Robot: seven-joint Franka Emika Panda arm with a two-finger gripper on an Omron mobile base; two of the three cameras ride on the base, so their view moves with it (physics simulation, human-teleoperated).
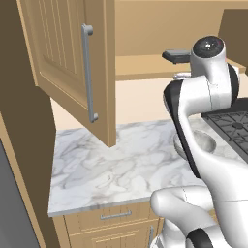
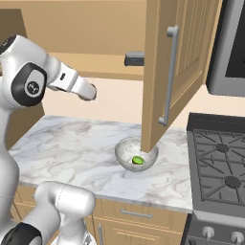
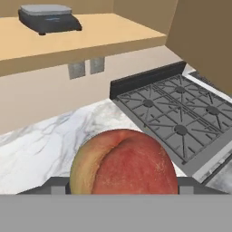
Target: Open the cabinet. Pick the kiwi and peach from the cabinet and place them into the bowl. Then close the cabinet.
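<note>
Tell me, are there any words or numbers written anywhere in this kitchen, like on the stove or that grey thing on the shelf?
None: no word, number or sign can be read.
Stove: bare grates; the knobs show no marks.
Grey block on the shelf: plain top, its front too blurred to read.
Wall outlets: blank.
Cabinet door, bowl and peach: no labels.

Light wood cabinet [image 1: 68, 53] – veined marble counter [image 1: 116, 164] – speckled stone-like bowl [image 2: 125, 149].
</note>
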